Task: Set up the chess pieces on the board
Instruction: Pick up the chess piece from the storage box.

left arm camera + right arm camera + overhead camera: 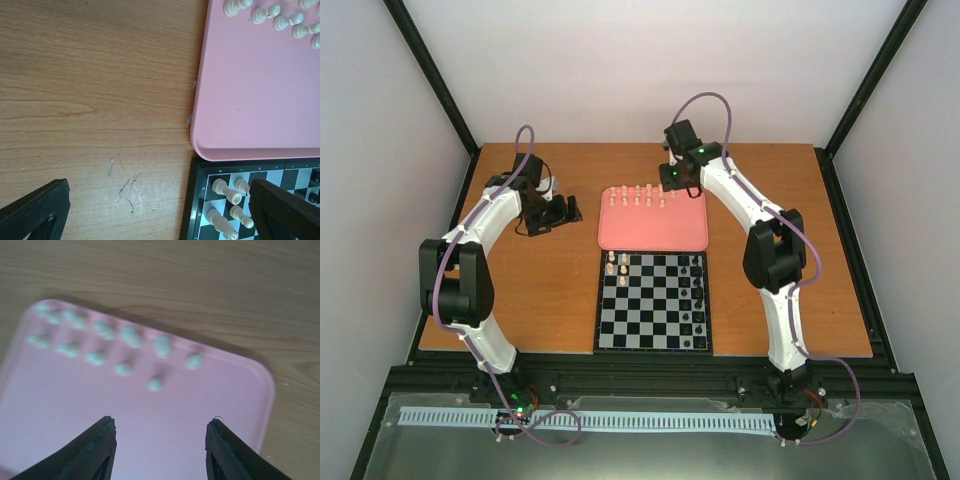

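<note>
The black-and-white board (pixel 653 300) lies in front of the pink tray (pixel 655 230). Several cream chess pieces (pixel 638 195) stand in two rows at the tray's far edge. Several more cream pieces (pixel 617 264) stand on the board's far left corner; they also show in the left wrist view (pixel 227 192). My left gripper (pixel 555 211) is open and empty over bare table left of the tray (pixel 160 212). My right gripper (pixel 677 181) is open and empty above the tray's far right part (pixel 160 440), with the blurred cream pieces (pixel 125 347) ahead of it.
Black chess pieces (pixel 697 290) stand along the board's right edge. The wooden table (pixel 530 290) is enclosed by pale walls and black frame posts. The tray's rim (pixel 200 100) and the board's corner (pixel 200 175) lie just right of the left gripper.
</note>
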`<action>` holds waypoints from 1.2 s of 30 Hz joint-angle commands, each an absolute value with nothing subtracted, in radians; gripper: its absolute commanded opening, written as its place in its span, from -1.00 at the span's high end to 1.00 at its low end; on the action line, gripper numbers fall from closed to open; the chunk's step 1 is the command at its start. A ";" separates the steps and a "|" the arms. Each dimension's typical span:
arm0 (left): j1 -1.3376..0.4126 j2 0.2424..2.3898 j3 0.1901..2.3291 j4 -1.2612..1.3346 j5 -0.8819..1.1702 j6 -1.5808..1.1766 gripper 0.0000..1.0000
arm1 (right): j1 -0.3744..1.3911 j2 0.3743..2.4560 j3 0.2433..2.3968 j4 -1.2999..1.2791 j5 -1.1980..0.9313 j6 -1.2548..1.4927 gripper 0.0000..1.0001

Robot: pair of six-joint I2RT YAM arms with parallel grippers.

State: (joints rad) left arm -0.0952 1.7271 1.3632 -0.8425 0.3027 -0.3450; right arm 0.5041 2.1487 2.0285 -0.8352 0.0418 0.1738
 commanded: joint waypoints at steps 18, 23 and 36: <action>-0.086 1.798 1.411 -0.841 0.322 -0.350 -1.00 | 0.385 2.516 2.370 -0.930 0.012 0.134 0.10; -0.087 1.800 1.419 -0.838 0.322 -0.347 -0.99 | 0.376 2.556 2.400 -0.919 0.006 0.132 0.17; -0.087 1.811 1.414 -0.833 0.318 -0.344 -1.00 | 0.360 2.617 2.456 -0.888 -0.047 0.129 0.19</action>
